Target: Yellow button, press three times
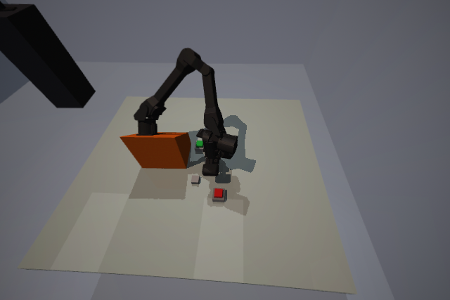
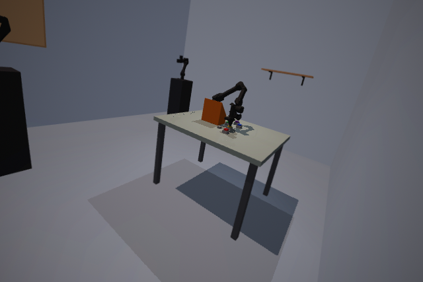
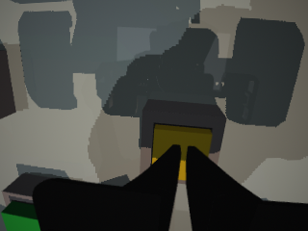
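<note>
- Looking down from the top view, the gripper hangs low just off the front-right corner of the orange block that carries the arm's base. The green button sits beside that same corner, a small grey block lies a little in front of it, and the red button lies further out. The yellow button itself is hidden under the wrist here.
- From the exterior view, the arm folds down steeply to the right of the orange block, its tip among a tight cluster of small coloured buttons on the table; details are too small to tell contact.
- At the wrist view, the fingers are drawn together with only a thin slit between them, gripping nothing. Their tips overlap the near edge of the yellow button, which sits in a dark square housing.
- Handling judgement: the cap looks rigid and flat, sprung beneath, so there is nothing to grasp. A straight downward push with the closed tips on the cap's centre suits it, since an off-centre push could slip onto the housing.
</note>
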Motion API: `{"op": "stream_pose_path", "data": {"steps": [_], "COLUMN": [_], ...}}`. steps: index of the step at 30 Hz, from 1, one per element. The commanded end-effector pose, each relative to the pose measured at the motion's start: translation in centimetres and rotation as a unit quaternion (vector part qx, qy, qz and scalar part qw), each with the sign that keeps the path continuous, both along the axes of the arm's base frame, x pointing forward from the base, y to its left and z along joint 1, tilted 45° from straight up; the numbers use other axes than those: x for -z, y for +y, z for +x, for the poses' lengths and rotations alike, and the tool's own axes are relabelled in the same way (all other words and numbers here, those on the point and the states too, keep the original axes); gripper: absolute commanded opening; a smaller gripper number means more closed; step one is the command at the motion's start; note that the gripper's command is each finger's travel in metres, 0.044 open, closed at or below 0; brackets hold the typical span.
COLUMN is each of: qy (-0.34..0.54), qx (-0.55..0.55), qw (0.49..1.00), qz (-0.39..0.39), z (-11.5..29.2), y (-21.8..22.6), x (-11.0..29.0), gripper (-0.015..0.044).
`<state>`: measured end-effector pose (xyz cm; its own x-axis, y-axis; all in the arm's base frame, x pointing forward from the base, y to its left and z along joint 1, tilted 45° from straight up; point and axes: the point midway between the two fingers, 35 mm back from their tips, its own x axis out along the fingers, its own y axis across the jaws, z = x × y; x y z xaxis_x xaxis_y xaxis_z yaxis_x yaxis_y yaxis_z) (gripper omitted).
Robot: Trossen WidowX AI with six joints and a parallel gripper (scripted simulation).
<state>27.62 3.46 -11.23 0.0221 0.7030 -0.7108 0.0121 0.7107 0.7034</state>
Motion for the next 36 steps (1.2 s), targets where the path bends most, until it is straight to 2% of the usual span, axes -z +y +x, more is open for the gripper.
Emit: {"op": "stream_pose_path", "data": {"steps": [1, 11, 16, 25, 26, 31, 36], "qy": [0.005, 0.005, 0.004, 0.001, 0.002, 0.004, 0.005], "qx": [0.0, 0.0, -0.003, -0.008, -0.006, -0.001, 0.0], "qw": [1.0, 1.0, 1.0, 1.0, 1.0, 1.0, 1.0], "qz": [0.002, 0.001, -0.003, -0.007, -0.006, 0.002, 0.006], "z": [-0.2, -0.2, 0.6, 0.7, 0.4, -2.0, -2.9], "y": [0.2, -2.2, -0.8, 5.9, 6.7, 10.2, 11.1], "x": [0.0, -2.4, -5.0, -16.0, -17.3, -22.8, -24.3], "gripper": [0.002, 0.002, 0.0151, 0.0387, 0.04, 0.04, 0.04]}}
